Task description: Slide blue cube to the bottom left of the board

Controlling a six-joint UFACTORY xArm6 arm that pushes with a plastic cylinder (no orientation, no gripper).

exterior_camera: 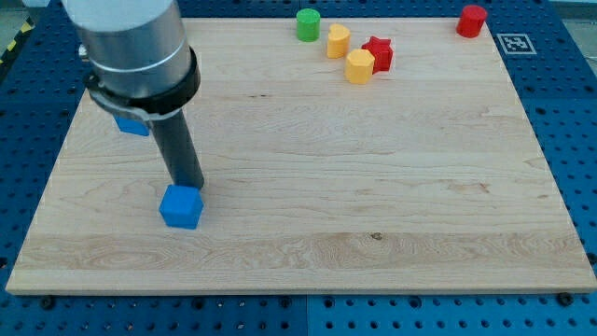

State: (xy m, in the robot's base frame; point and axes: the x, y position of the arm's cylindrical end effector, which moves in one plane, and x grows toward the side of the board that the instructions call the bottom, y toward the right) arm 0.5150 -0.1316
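The blue cube (181, 206) sits on the wooden board (373, 187) at the view's lower left. My tip (189, 185) is right behind the cube, touching or almost touching its top edge on the side toward the view's top. The dark rod rises from there to the grey arm body at the view's top left.
A second blue block (131, 124) lies partly hidden behind the arm at the left. Near the view's top stand a green cylinder (308, 24), a yellow block (338, 41), a yellow hexagonal block (359, 66), a red star-shaped block (378, 53) and a red cylinder (472, 20).
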